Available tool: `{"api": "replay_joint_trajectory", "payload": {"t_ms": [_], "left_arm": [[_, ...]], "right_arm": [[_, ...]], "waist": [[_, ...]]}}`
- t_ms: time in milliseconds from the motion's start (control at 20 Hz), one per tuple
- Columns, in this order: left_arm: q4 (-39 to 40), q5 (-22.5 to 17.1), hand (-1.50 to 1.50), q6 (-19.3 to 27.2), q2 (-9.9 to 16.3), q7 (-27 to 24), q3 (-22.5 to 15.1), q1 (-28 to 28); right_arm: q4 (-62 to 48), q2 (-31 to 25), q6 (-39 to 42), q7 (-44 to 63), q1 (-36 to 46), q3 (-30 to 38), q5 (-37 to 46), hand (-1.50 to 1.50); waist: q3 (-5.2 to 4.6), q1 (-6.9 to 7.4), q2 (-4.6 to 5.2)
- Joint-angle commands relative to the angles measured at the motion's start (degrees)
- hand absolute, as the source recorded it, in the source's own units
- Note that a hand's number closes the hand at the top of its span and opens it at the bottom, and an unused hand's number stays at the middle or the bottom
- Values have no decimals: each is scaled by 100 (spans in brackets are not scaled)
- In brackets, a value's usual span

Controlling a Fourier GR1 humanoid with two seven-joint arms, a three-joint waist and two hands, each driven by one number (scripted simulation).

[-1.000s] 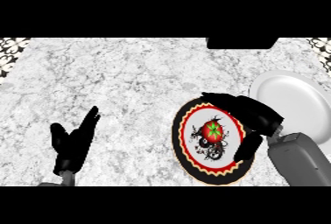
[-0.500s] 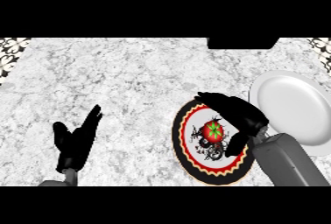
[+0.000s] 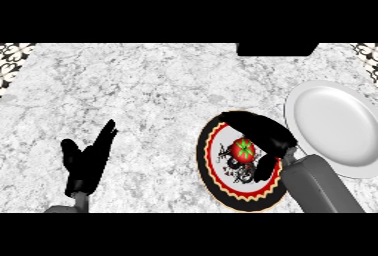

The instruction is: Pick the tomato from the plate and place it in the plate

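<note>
On the patterned plate (image 3: 221,187), just left of the white plate (image 3: 332,127), your right hand (image 3: 258,131) arches spread fingers over the tomato (image 3: 244,148); centre them before pinching, leaving the left hand (image 3: 87,162) resting open.

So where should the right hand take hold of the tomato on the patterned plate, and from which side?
Probably around its round red sides, coming down from above. The tomato sits stem up near the middle of the patterned plate, with plate surface open around it. The right hand arches over it, so curling its fingers down either side looks the easiest grasp.
</note>
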State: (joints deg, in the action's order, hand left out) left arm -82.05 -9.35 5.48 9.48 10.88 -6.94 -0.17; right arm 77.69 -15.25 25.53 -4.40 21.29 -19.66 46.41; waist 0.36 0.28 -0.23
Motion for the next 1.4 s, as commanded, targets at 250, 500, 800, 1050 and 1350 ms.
{"api": "replay_joint_trajectory", "payload": {"t_ms": [250, 500, 800, 1050, 1350], "left_arm": [[376, 214, 0, 56, -305, 95, -46, -216], [-249, 370, 0, 198, -412, 257, -193, 254], [-105, 155, 0, -185, -169, 50, 24, 296], [-145, 147, 0, -59, -133, 49, 186, 251], [-261, 166, 0, -124, -119, 79, 111, 230]], "right_arm": [[-903, 91, -671, -882, 274, -287, 873, 150], [-765, -231, -915, -1343, 7, 16, 960, 150], [-1027, 812, -1925, 810, 541, 1294, 904, 150], [-1050, 718, -2983, 2758, 818, 2509, 1220, 150], [-1029, 682, -4418, 4956, 1597, 3144, 2454, 150]], "waist": [[-35, -3, 32], [-34, -8, 21], [-33, 39, 56], [-66, -258, 81], [-95, 73, 137]]}}
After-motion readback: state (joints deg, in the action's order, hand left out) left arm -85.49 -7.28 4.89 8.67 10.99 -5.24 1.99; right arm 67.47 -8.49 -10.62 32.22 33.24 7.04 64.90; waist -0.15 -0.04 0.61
